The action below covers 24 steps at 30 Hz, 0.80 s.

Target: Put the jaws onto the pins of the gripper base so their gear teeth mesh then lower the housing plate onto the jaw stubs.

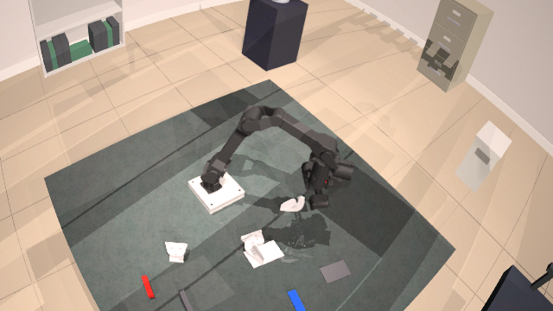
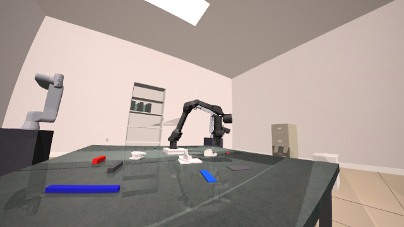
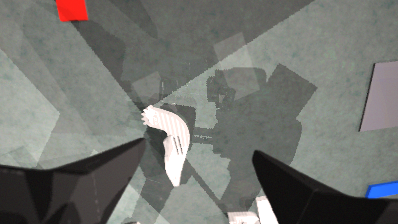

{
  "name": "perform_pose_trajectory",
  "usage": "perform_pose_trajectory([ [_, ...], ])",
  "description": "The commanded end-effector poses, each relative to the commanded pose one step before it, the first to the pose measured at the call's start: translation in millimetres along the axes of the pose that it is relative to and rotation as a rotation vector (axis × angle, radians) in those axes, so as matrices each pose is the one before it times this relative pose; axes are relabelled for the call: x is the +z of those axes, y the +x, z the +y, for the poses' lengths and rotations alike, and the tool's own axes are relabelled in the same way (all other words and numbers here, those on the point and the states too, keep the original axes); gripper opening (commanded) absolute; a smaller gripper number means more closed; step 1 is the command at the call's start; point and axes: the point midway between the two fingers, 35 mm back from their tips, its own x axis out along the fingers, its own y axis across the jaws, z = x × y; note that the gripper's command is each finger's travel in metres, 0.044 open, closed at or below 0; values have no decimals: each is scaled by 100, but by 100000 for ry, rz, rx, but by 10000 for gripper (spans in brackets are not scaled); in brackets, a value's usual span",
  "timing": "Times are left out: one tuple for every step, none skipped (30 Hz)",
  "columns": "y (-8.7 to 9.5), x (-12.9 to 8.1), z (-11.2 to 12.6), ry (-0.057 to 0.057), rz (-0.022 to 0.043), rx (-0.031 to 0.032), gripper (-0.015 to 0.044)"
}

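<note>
My gripper (image 3: 200, 149) (image 2: 218, 144) is open and empty, pointing down above the table. A loose white jaw (image 1: 291, 205) (image 2: 209, 153) (image 3: 181, 131) lies below it; in the wrist view it is left of centre between the fingertips, its teeth at the upper left. The white gripper base (image 1: 271, 253) (image 2: 192, 162) stands nearer the front, with another white curved part on or against it; whether that is the second jaw on its pin I cannot tell. A separate white part (image 1: 176, 251) (image 2: 137, 155), seemingly the housing plate, lies to the left. Pins and stubs are too small to make out.
A grey flat plate (image 1: 335, 271) (image 2: 238, 168) (image 3: 382, 97) and blue bar (image 1: 296, 300) (image 2: 208, 176) (image 3: 384, 190) lie right of the base. A red bar (image 1: 148, 287) (image 2: 99, 159) and grey bar (image 1: 186, 300) (image 2: 115, 167) lie left. A small red block (image 3: 72, 10) is beyond the jaw.
</note>
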Motion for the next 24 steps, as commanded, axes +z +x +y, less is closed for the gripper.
perform_pose_trajectory([
  [-1,0,0,-1,-3,-3,440],
  [0,0,0,0,0,0,440],
  [0,0,0,0,0,0,440],
  [0,0,0,0,0,0,440],
  [0,0,0,0,0,0,440],
  [0,0,0,0,0,0,440],
  [0,0,0,0,0,0,440],
  [0,0,0,0,0,0,440],
  [0,0,0,0,0,0,440],
  [0,0,0,0,0,0,440],
  [0,0,0,0,0,0,440],
  [0,0,0,0,0,0,440],
  [0,0,0,0,0,0,440],
  [0,0,0,0,0,0,440],
  [0,0,0,0,0,0,440],
  [0,0,0,0,0,0,440],
  [0,0,0,0,0,0,440],
  [0,0,0,0,0,0,440],
  [0,0,0,0,0,0,440],
  [0,0,0,0,0,0,440],
  [0,0,0,0,0,0,414],
  [0,0,0,0,0,0,388],
  [0,0,0,0,0,0,361],
  [0,0,0,0,0,0,335],
])
